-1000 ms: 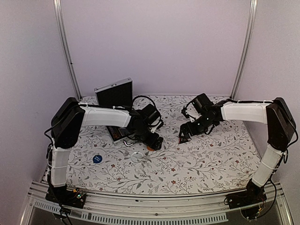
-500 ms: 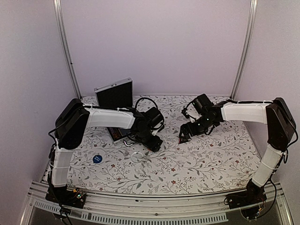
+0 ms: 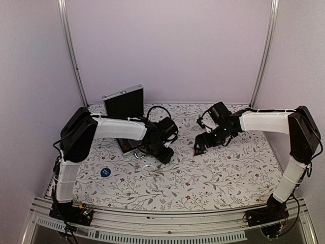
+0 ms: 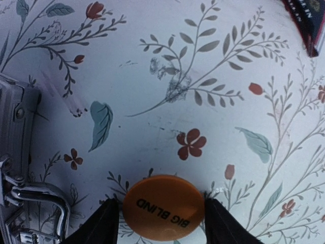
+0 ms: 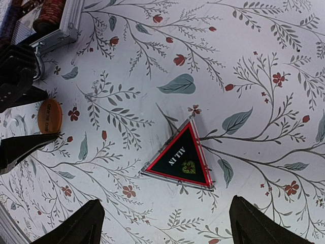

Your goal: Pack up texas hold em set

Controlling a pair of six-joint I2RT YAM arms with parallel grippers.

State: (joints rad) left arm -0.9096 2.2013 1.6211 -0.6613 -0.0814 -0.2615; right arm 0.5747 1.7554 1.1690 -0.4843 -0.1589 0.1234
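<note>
Our left gripper point(image 4: 161, 208) pinches the orange token point(image 4: 163, 207), the case point(image 4: 12, 127) just to its left; our right gripper point(image 5: 165, 201) hangs wide open over the triangular token point(image 5: 183, 158)

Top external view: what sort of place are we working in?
Probably a lab robot cell, not a home: bare pale walls with metal corner posts, a floral-clothed table, and an aluminium mounting rail at its near edge.
</note>
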